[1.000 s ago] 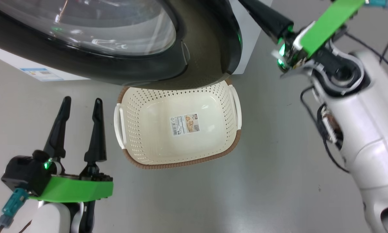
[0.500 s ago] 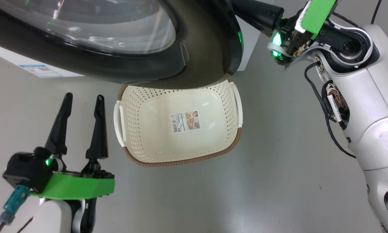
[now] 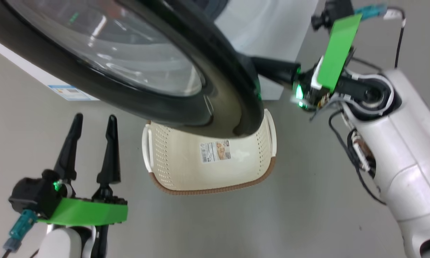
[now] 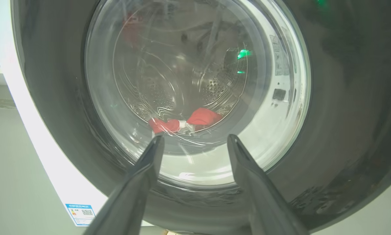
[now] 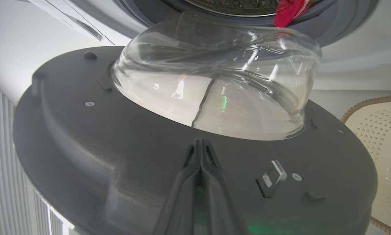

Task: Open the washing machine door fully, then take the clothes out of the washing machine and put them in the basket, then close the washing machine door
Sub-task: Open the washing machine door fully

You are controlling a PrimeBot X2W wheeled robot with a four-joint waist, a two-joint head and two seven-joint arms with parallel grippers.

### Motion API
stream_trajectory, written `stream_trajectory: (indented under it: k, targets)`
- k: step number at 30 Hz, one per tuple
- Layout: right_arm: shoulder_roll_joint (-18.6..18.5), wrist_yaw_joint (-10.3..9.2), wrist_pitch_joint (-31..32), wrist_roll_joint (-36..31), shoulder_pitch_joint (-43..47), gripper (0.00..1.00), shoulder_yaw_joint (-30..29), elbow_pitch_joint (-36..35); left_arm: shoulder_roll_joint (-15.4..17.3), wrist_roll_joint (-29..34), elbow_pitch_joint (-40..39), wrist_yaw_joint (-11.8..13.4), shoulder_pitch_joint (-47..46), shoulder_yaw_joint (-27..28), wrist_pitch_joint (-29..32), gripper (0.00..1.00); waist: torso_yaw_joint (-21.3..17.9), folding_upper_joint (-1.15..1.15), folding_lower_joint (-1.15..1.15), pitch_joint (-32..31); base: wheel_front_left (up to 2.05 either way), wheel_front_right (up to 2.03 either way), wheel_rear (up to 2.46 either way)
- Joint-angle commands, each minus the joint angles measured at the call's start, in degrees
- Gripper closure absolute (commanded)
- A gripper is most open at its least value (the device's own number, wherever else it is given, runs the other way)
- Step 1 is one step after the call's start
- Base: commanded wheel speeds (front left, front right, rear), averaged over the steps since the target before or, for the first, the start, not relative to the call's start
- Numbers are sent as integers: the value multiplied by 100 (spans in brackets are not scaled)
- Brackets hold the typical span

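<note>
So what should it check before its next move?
1. Door fully open: not ok, it stands partway, overhanging the basket.
2. Right claw shut, at the door's inner face: ok.
3. Left claw open, apart from the door: ok.
4. Basket empty: ok.
5. Clothes inside the machine: ok, red ones lie in there.

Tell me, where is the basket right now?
In the head view, the basket stands on the floor at centre, its far end covered by the black rim of the door, with the left gripper to its left.
</note>
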Motion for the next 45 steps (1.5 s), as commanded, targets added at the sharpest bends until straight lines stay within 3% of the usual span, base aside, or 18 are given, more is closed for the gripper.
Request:
stream_trajectory:
  k: [1, 21, 45]
  targets:
    - [130, 37, 51, -96, 212, 100, 62, -199, 95, 67, -95, -32, 127, 205, -28, 0, 148, 0, 0, -227, 0, 0, 0]
    - [317, 37, 289, 71, 1917, 100, 130, -575, 66, 17, 272, -2, 746, 100, -28, 0, 978, 0, 0, -1508, 0, 0, 0]
    - [406, 37, 15, 361, 2550, 100, 790, -879, 66, 337, 465, 7, 1236, 79, -28, 0, 2089, 0, 0, -2322, 0, 0, 0]
